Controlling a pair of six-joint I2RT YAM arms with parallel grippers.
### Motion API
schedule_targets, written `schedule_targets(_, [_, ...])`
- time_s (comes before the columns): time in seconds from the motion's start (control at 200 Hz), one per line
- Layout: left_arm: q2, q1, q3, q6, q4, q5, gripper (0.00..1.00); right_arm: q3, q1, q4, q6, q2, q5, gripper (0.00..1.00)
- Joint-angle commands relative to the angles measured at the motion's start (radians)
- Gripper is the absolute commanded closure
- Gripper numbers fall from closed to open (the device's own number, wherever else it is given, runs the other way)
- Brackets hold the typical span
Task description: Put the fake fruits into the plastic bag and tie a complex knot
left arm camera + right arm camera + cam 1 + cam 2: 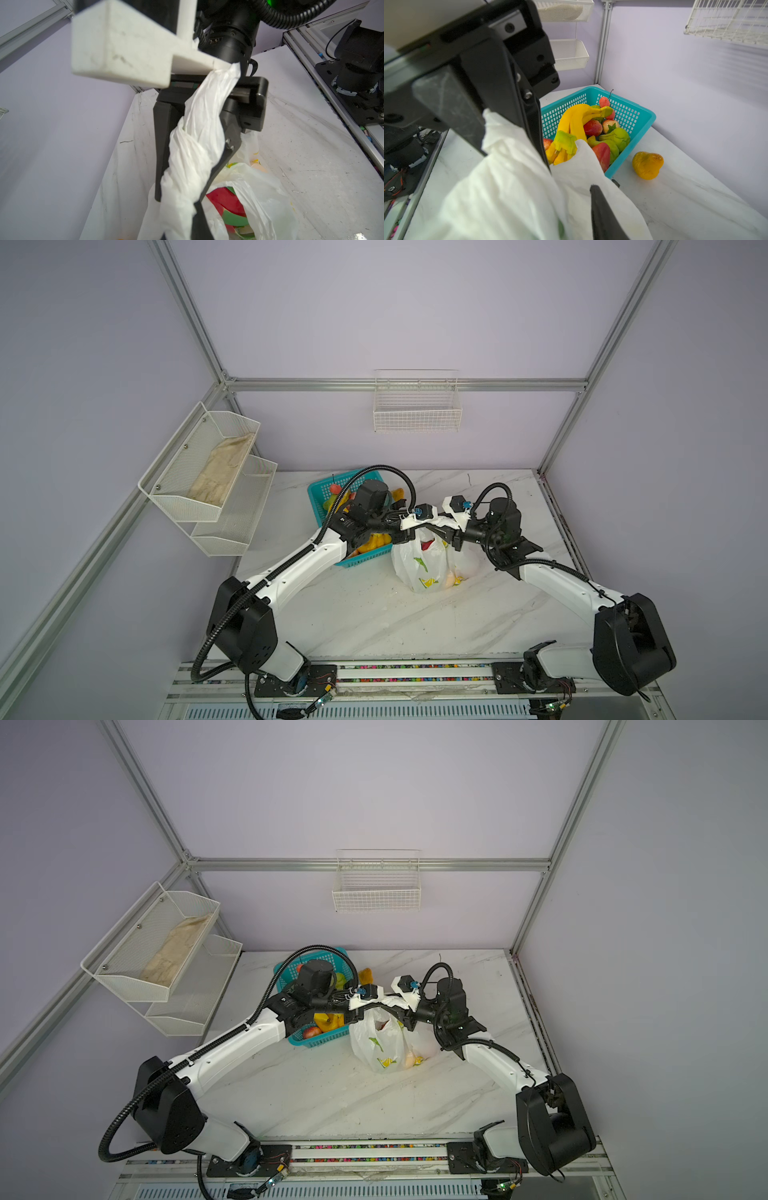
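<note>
Twisted bag handle (pixel 187 155) sits nearest, right pincer (pixel 178 195) narrow round it; gripping, I cannot tell. In a top view, left pincer (pixel 409 536) squeezes it tight for knotting above the plastic bag (pixel 419 568), four o'clock from the basket (pixel 322 489).

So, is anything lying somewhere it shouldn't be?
Yes. One yellow-orange fruit lies loose on the table, just beside the teal basket. It is neither in the basket with the other fruits nor in the plastic bag.
</note>
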Motion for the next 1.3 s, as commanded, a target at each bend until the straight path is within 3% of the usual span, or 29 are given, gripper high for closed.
schedule_targets(0.0, [0.001,-0.003,0.04,-0.023,0.017,0.032,1.0,0.002,0.005,0.102,0.035,0.003,-0.036,0.85])
schedule_targets(0.12, [-0.005,-0.003,0.03,-0.063,0.042,0.012,1.0,-0.017,0.006,0.126,0.069,-0.002,-0.029,1.0])
schedule_targets(0.16, [-0.009,-0.003,0.023,-0.083,0.049,-0.001,0.98,-0.028,0.005,0.136,0.079,-0.009,-0.016,1.0])
schedule_targets(0.385, [-0.091,-0.002,-0.069,-0.213,0.054,-0.146,0.61,-0.036,0.005,0.101,0.136,-0.073,0.087,1.0])
schedule_targets(0.46, [-0.147,-0.002,-0.112,-0.259,0.052,-0.199,0.54,-0.033,0.005,0.072,0.149,-0.094,0.107,1.0])
schedule_targets(0.71, [-0.123,-0.004,-0.087,-0.378,0.03,-0.195,0.5,-0.052,0.007,0.073,0.189,-0.129,0.146,1.0])
schedule_targets(0.915, [-0.06,-0.012,-0.025,-0.428,-0.004,-0.145,0.59,-0.056,0.009,0.091,0.214,-0.15,0.187,1.0])
schedule_targets(1.13, [-0.083,-0.013,-0.014,-0.45,-0.006,-0.141,0.99,-0.045,0.014,0.021,0.18,-0.176,0.264,1.0])
schedule_targets(1.295, [-0.152,-0.003,-0.036,-0.472,0.024,-0.156,1.0,-0.028,0.017,-0.073,0.134,-0.186,0.321,1.0])
